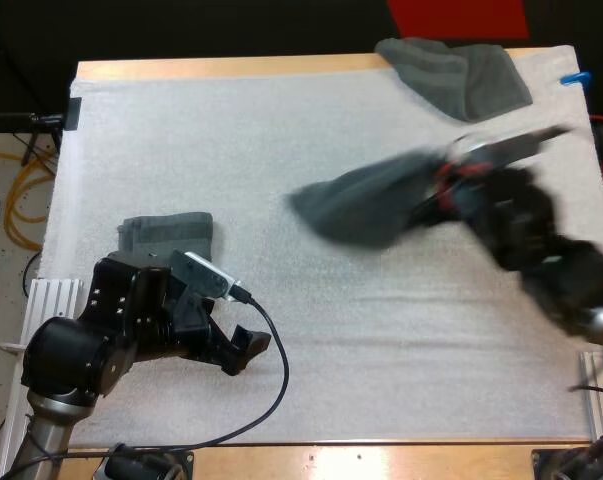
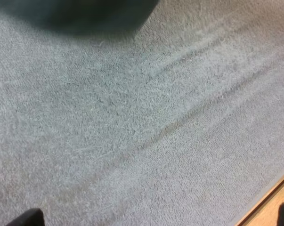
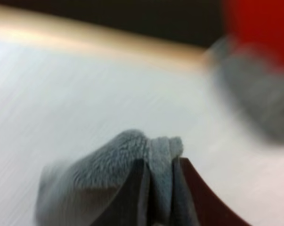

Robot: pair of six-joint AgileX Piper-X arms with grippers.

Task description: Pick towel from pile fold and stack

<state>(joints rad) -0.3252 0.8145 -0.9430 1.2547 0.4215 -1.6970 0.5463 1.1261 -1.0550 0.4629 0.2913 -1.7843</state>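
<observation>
My right gripper (image 1: 433, 197) is shut on a dark grey-green towel (image 1: 366, 205) and holds it over the middle right of the mat, both smeared by motion. Seen from the right wrist, the black fingers (image 3: 137, 193) pinch a fold of that towel (image 3: 132, 150) from both sides. A crumpled towel pile (image 1: 456, 72) lies at the far right of the mat. A folded towel (image 1: 167, 236) lies at the left, just beyond my left arm. My left gripper (image 1: 246, 352) hovers open over bare mat near the front; its fingertips (image 2: 26, 219) stand wide apart.
The white mat (image 1: 281, 130) covers most of the wooden table (image 1: 231, 67). The table's front wooden edge (image 2: 273, 193) runs close to my left gripper. The pile (image 3: 259, 103) appears blurred beyond the held towel.
</observation>
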